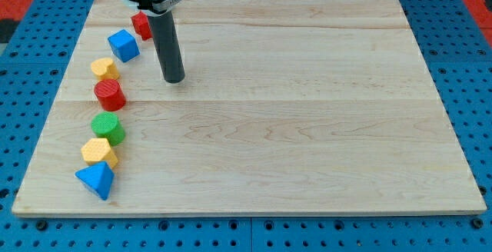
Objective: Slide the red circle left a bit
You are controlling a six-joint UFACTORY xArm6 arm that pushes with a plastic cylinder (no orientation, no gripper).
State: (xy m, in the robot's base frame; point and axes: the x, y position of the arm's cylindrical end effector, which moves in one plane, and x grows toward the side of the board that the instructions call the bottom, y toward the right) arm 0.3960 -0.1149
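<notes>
Red circle (110, 95): smooth cylinder | wooden board (307, 129) | my tip (174, 78) right, apart | no fingers visible

The board (292, 121) is showing pale, smooth, matt wood grain, the red circle (110, 95) is appearing as matt plastic, and the rod (167, 48) is looking dark and semi-matt.

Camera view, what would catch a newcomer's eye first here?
First, the dark rod coming down from the view's top, my tip resting on the wooden board, right of the red circle and apart from it. Next, the curved line of coloured blocks down the board's left side, from a red block at the top to a blue one at the bottom.
</notes>
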